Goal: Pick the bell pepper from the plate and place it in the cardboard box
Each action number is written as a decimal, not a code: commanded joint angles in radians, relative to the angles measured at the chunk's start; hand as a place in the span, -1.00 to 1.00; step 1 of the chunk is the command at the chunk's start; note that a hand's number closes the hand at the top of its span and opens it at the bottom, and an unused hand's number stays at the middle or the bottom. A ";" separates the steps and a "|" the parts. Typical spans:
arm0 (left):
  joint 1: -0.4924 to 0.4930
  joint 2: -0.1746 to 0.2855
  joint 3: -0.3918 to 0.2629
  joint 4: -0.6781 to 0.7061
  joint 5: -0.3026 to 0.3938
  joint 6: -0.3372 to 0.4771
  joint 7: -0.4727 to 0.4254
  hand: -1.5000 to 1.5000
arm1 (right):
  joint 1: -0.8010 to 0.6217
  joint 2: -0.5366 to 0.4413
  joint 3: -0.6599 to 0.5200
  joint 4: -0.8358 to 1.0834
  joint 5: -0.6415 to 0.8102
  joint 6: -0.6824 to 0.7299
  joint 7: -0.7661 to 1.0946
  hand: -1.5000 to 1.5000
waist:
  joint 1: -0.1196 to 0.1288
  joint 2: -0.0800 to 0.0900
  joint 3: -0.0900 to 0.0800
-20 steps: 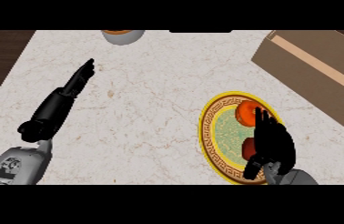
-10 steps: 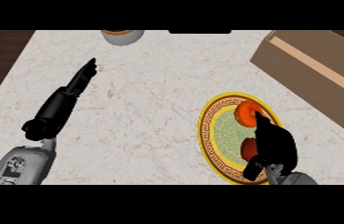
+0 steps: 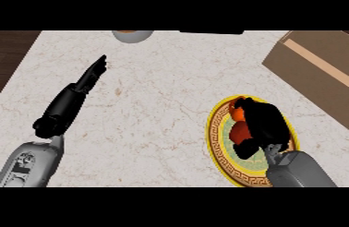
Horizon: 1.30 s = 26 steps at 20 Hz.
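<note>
**Right robot hand [image 3: 262, 122] curled on the bell pepper [image 3: 239, 132]**

At the lower right of the frame, your right robot hand has its fingers curled round the red-orange bell pepper. The pepper shows at the hand's left side, over the yellow-rimmed plate [image 3: 217, 140]. You cannot tell whether it has lifted off the plate. The cardboard box [image 3: 310, 69] sits at the upper right, cut by the frame's edge, with open bench [image 3: 164, 92] between it and the plate. Your left robot hand [image 3: 81, 85] lies at the left, fingers straight, pointing up and right.
</note>
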State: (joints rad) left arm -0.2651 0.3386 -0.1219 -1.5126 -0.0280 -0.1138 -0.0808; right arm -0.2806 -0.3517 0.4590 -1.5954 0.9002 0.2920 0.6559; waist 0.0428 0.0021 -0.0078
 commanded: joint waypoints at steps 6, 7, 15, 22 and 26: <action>0.012 0.014 0.019 -0.002 0.005 -0.017 0.007 0.00 | -0.232 -0.016 -0.032 0.268 -0.078 -0.180 -0.587 1.00 | 0.001 0.009 0.010; 0.030 0.012 0.017 -0.025 0.001 -0.014 -0.001 0.00 | -0.298 -0.004 -0.049 0.261 -0.078 -0.157 -0.578 1.00 | -0.003 0.005 0.009; 0.074 -0.012 0.026 -0.073 -0.029 0.000 0.022 0.00 | -0.354 -0.049 -0.158 0.130 -0.060 -0.142 -0.609 1.00 | -0.041 -0.005 0.008; 0.066 -0.028 0.022 -0.032 -0.033 0.002 0.014 0.00 | -0.437 -0.012 -0.416 0.154 -0.141 -0.222 -0.374 1.00 | -0.044 -0.006 0.008; 0.071 -0.009 0.035 -0.081 -0.026 -0.018 0.032 0.00 | -0.504 -0.069 -0.529 0.274 -0.133 -0.263 -0.362 1.00 | -0.030 -0.002 0.008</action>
State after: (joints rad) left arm -0.2147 0.3266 -0.0842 -1.5403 -0.0515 -0.1269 -0.0680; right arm -0.7450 -0.3814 0.0421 -1.3846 0.7916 0.0549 0.2750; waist 0.0052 -0.0006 -0.0002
